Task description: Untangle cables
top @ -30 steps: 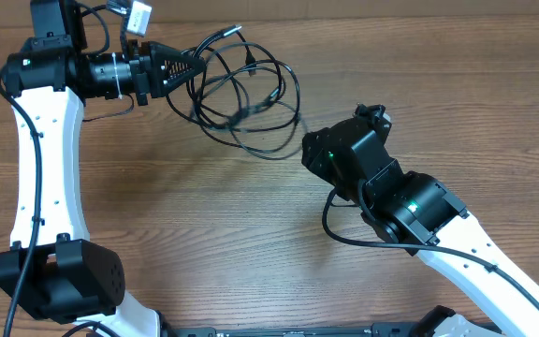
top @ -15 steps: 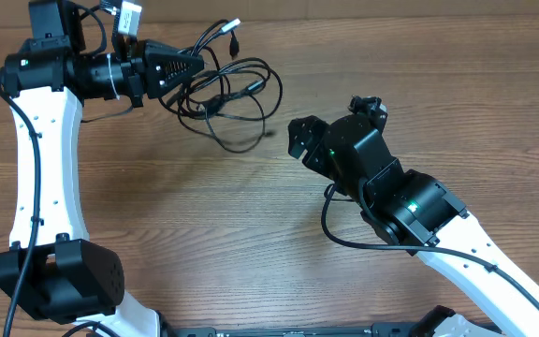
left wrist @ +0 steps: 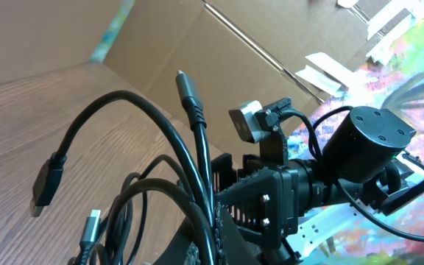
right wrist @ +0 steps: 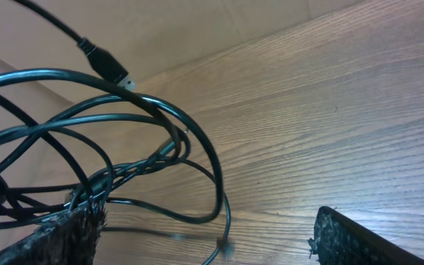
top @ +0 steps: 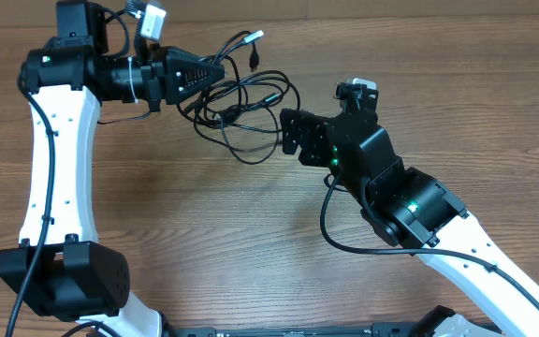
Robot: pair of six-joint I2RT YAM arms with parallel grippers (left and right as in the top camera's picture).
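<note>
Above the far table [top: 204, 234], the left gripper [top: 219, 75] keeps the cables [top: 268, 96] pinched and lifted, bundle now swung toward the right gripper [top: 291, 133], which has opened wide just beside the loops, probably ready to grab a strand.

Soft, even light leaves faint shadows under the cables [top: 235, 105]; both wrist views blur in the near foreground.

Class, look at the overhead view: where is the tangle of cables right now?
The cables sit upper-centre in the overhead view, clamped at the tip of the left gripper, with the right gripper just to their right, its jaws open.
</note>
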